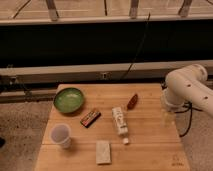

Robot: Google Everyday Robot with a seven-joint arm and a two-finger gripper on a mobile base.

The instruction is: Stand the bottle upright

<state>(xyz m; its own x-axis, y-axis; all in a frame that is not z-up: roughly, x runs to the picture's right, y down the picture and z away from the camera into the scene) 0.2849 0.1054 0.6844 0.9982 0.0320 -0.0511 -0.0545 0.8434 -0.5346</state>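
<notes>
Here we are at the wooden table (150, 145), and the bottle (119, 120) is down on its side right in the middle of the boards, white cap (125, 141) pointing toward the near edge. Over on the right the white arm (186, 85) bends down, and the gripper (167, 116) hangs over the table's right edge, well apart from the bottle. Whether it is parted or closed I cannot tell from here. Just left of the bottle lies a dark snack packet (90, 117), and behind that sits a green bowl (69, 99). A reddish-brown item (132, 101) lies just beyond the bottle's far end. At the near left stands a clear plastic cup (60, 135), with a pale flat packet (103, 152) near the front edge.
</notes>
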